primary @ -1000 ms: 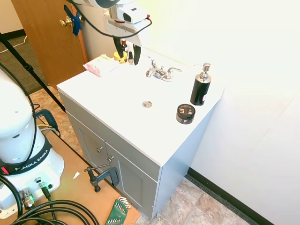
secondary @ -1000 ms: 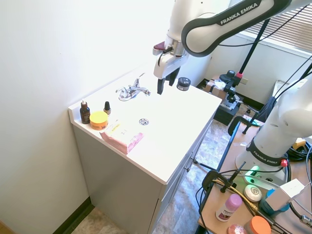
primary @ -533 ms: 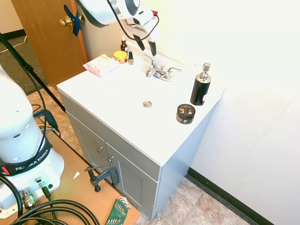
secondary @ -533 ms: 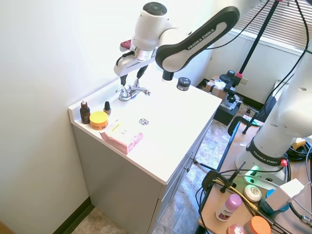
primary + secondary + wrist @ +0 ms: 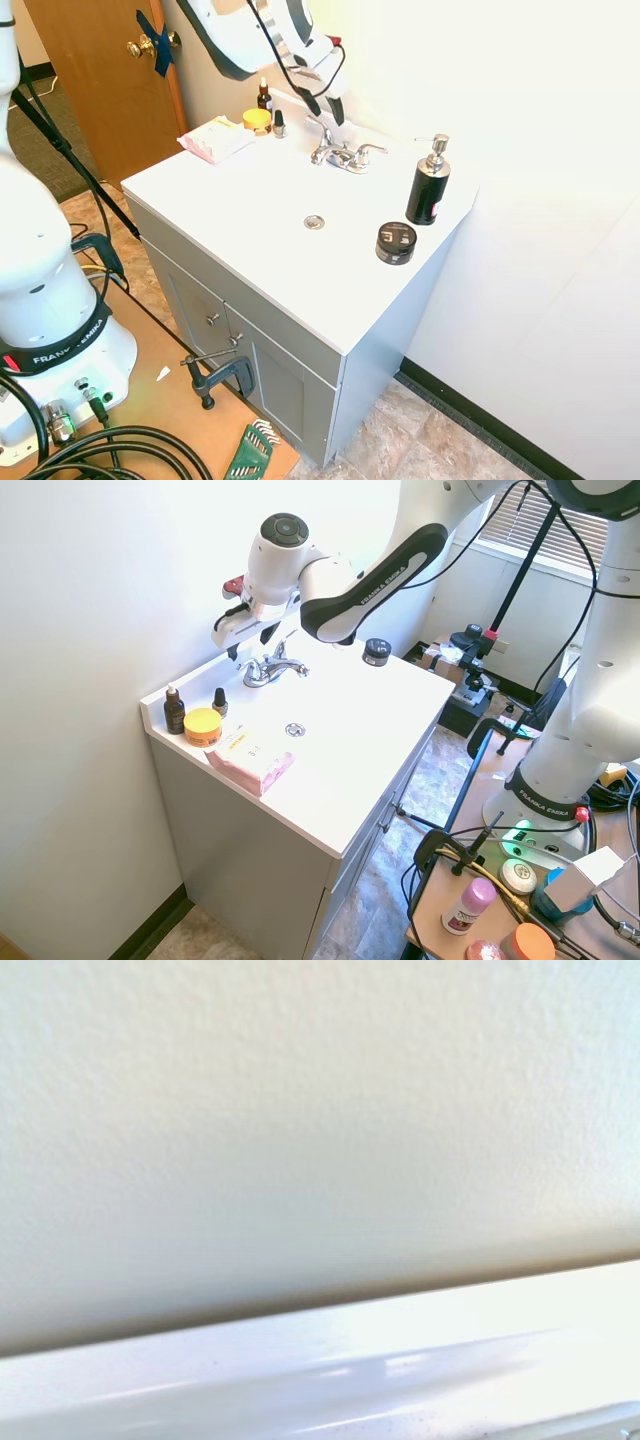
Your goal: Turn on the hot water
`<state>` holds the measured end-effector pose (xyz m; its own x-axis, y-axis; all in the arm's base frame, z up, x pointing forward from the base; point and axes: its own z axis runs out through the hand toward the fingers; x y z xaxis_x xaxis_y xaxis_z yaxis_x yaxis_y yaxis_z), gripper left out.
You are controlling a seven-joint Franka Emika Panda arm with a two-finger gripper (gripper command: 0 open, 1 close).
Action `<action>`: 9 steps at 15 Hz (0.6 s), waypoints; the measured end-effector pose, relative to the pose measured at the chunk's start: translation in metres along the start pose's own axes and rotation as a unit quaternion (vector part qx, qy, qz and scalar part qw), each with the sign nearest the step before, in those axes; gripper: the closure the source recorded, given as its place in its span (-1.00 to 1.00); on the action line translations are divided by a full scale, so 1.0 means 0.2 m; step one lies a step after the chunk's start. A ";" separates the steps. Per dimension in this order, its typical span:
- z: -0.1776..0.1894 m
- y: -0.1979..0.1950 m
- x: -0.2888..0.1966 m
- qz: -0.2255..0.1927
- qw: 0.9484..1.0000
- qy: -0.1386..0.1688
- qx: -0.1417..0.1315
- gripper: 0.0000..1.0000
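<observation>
Two dark fingers of the tool (image 5: pixel 323 104) stand apart, holding nothing, just above the chrome faucet's (image 5: pixel 340 153) left-hand lever (image 5: pixel 320 128) at the back of the white desk (image 5: pixel 250 215).

A white bench (image 5: pixel 250 215) over grey cabinet doors carries a chrome faucet (image 5: pixel 338 152) at its back edge and a drain (image 5: pixel 314 221) (set in the middle). At one end stand a black pump bottle (image 5: pixel 428 186) and a black jar (image 5: pixel 396 242); at the other, a pink packet (image 5: pixel 212 138), yellow jar (image 5: pixel 257 119) and two small dropper bottles (image 5: pixel 174 710).
</observation>
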<state>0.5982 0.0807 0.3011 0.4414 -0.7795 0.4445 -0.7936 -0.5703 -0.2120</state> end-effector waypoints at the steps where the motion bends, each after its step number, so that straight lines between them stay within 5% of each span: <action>1: 0.01 0.01 -0.01 -0.002 1.000 0.001 -0.006 -1.00; 9: 0.01 0.22 -0.07 -0.030 0.999 0.021 -0.035 -1.00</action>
<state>0.5581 0.0662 0.2845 0.4717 -0.7323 0.4911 -0.7944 -0.5946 -0.1236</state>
